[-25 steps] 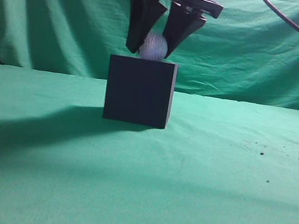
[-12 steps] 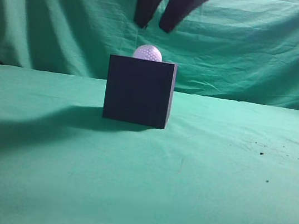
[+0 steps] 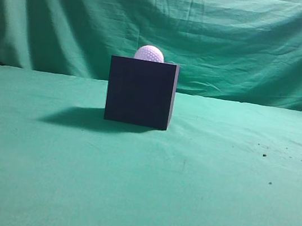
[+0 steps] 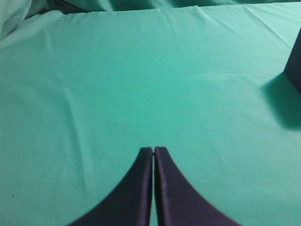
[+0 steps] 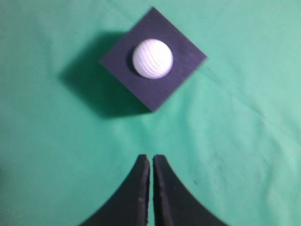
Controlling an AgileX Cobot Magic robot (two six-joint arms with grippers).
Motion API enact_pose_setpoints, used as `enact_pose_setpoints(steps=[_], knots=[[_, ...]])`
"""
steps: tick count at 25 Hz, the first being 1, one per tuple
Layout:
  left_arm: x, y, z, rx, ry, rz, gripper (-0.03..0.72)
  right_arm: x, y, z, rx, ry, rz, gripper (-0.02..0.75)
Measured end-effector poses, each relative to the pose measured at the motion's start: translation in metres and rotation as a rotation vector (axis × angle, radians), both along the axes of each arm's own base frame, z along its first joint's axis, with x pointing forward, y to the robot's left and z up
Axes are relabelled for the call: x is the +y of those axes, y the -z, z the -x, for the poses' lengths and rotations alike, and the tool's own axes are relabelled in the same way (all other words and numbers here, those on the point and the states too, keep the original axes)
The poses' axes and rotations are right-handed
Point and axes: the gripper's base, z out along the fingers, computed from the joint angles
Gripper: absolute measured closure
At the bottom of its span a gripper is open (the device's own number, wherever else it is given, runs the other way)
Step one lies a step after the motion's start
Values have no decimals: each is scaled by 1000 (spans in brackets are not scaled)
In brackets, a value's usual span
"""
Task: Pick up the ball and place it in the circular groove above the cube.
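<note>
The ball (image 3: 149,53) sits on top of the cube (image 3: 140,92), its lower part sunk a little into the top face so only the upper dome shows above the edge from the side. Looking down from the right arm's camera, the ball (image 5: 152,59) rests near the middle of the cube's (image 5: 186,61) dark top, turned cornerwise to that camera, with the cube's shadow falling off to the left on the green cloth (image 5: 244,141). The right claw (image 5: 151,162) hangs high above, well clear of the cube and nearer the camera than it, its two dark fingers pressed together with only a hairline between them and nothing held. The left claw (image 4: 153,153) is likewise closed, finger against finger, empty, over bare green cloth (image 4: 141,84); from its camera only one dark corner of the cube (image 4: 295,66) and its shadow show at the right edge. From the side, neither arm is in sight: just the cube standing on the cloth-covered table (image 3: 214,185) with a draped green backdrop (image 3: 252,43) behind it.
</note>
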Motion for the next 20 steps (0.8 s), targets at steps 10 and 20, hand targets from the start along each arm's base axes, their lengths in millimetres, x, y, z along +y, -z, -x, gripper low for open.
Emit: enact_pose_setpoints(steps=[10,20], knots=[[0,0,0,0,0,0,688,-61,-35,65,-88,110,-19,738],[0,0,0,0,0,0,688,-112,-9,138,-293,114,-279,738]])
